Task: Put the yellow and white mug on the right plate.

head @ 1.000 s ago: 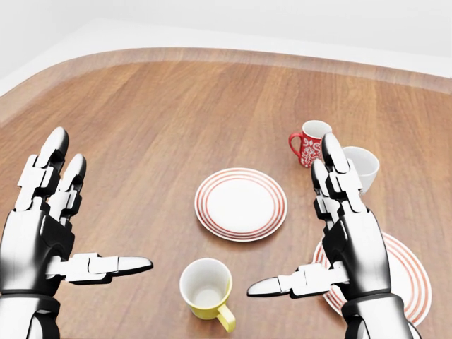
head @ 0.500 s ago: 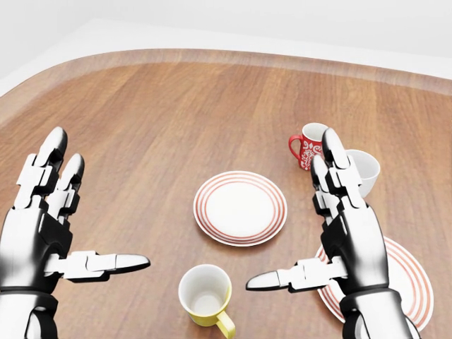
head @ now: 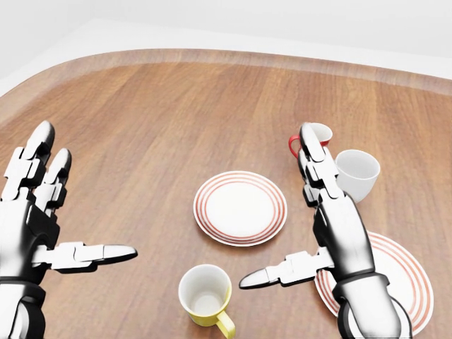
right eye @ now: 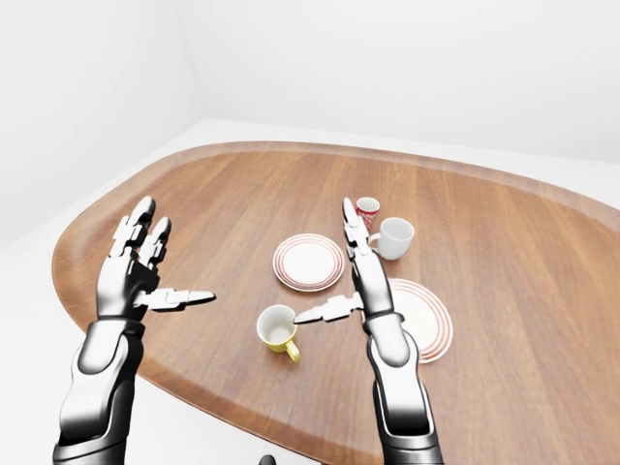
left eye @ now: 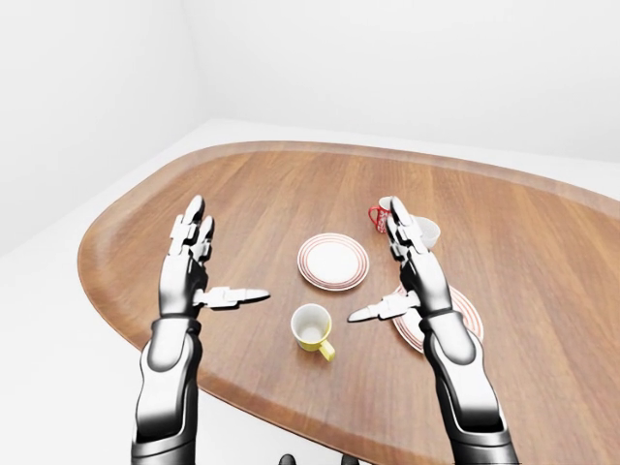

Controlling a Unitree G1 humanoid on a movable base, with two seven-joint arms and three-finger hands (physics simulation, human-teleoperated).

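Head view. The yellow-and-white ceramic mug [head: 205, 295] stands upright on the brown wooden desk [head: 155, 127], at 6 o'clock from the central red-ringed white plate [head: 241, 207]. The right hand [head: 321, 226] hovers empty, fingers spread wide, partly over the right red-ringed plate [head: 402, 275]; since half a second ago it has drifted towards 9 o'clock, nearer the mug. The left hand [head: 35, 219], equally wide and empty, has drifted the same way. A red patterned mug [head: 316, 138] and a plain white mug [head: 357, 173] stand at 2 o'clock from the central plate.

Left-eye view. Both hands hover above the desk, the yellow mug between them, untouched.

Right-eye view. The right thumb points at the mug's rim, near but apart. The grasp appears not yet begun; the approach seems under way.
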